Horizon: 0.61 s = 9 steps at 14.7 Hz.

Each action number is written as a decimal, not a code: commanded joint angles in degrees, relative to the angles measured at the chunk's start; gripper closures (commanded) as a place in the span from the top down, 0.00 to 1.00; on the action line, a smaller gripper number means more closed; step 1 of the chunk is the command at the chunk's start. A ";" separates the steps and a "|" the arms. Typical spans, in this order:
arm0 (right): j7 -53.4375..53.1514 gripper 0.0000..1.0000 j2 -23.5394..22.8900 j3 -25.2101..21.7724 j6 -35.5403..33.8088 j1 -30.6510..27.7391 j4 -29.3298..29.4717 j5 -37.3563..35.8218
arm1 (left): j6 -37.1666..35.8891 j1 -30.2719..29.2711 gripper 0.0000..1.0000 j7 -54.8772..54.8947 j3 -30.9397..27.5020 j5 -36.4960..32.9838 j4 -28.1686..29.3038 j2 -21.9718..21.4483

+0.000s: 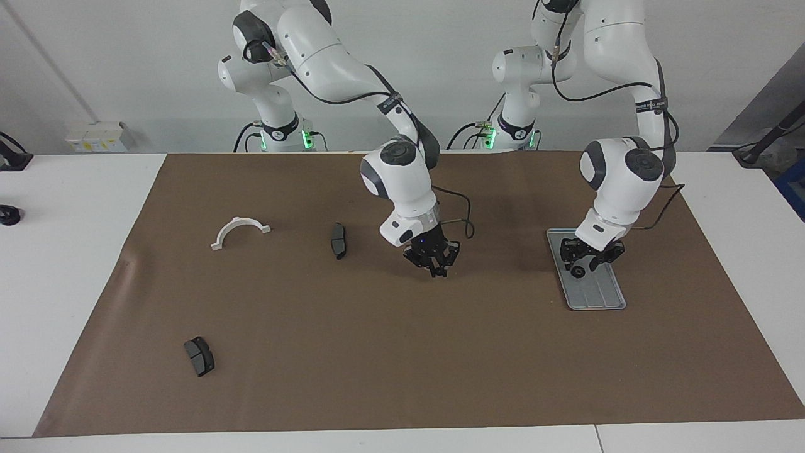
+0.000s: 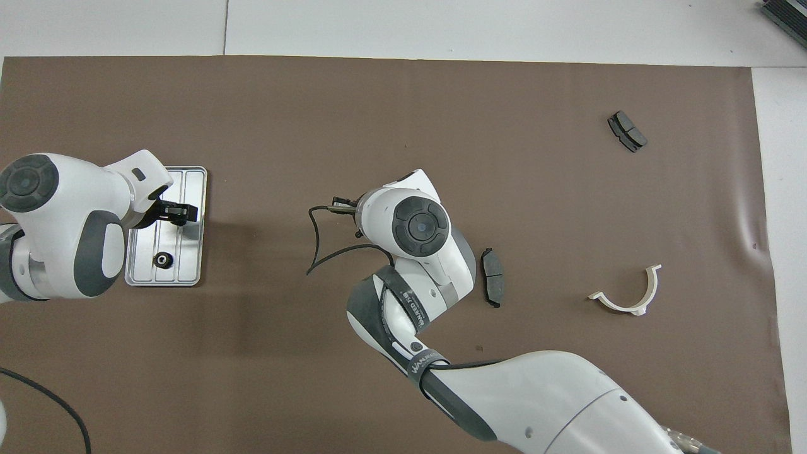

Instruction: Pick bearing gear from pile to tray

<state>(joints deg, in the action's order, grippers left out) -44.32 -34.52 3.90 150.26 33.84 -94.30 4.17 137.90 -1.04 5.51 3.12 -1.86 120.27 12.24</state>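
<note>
I see the left claw (image 1: 592, 257) over the tray (image 1: 602, 294), low, its fingers spread apart and holding nothing. A small black gear (image 1: 577, 272) lies in the tray just beside the claw. The right claw (image 1: 437, 267) hangs over the middle of the brown mat (image 1: 402, 352) on the desk, fingertips a little apart; whether it carries something I cannot tell. Toward the right arm's end lie two brake pads (image 1: 338, 240) (image 1: 199, 356) and the white half-ring bracket (image 1: 239, 230).
</note>
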 commanded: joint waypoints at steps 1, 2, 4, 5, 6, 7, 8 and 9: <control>-0.68 0.72 -0.28 -0.12 0.30 0.17 -0.26 0.05 | 0.01 0.16 1.00 -0.68 0.04 -0.51 -0.12 -0.81; -0.68 1.00 -0.20 -0.12 0.30 0.26 -1.14 -0.03 | -1.56 0.16 1.00 -0.68 0.13 -0.51 -1.08 -1.34; 0.02 1.00 -0.02 -0.47 -0.05 -0.17 -1.41 -0.39 | -10.05 0.25 1.00 -0.94 0.57 -0.51 -5.89 -2.22; 0.19 1.00 0.33 -0.64 -0.23 -0.61 -1.32 -0.47 | -14.45 0.77 1.00 -0.94 0.57 -0.51 -8.97 -2.22; 0.54 1.00 1.90 -1.34 -0.93 -1.40 -1.41 -0.56 | -18.15 1.04 1.00 -0.94 0.57 -0.60 -11.78 -2.31; 1.33 1.00 4.09 -2.04 -2.15 -2.54 -2.11 -0.74 | -21.41 1.04 1.00 -0.94 0.57 -0.69 -14.07 -2.57; 2.64 1.00 6.37 -2.57 -4.08 -4.55 -2.98 -0.82 | -24.92 1.04 1.00 -0.94 0.57 -0.78 -16.53 -2.84; 5.00 1.00 8.75 -2.66 -6.53 -7.18 -3.43 -0.83 | -29.39 1.12 1.00 -1.03 0.65 -0.78 -19.34 -3.01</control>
<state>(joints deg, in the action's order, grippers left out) -42.92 -32.02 0.91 147.97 31.43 -94.64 4.01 115.59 -0.48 5.43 4.01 -1.86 105.70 9.41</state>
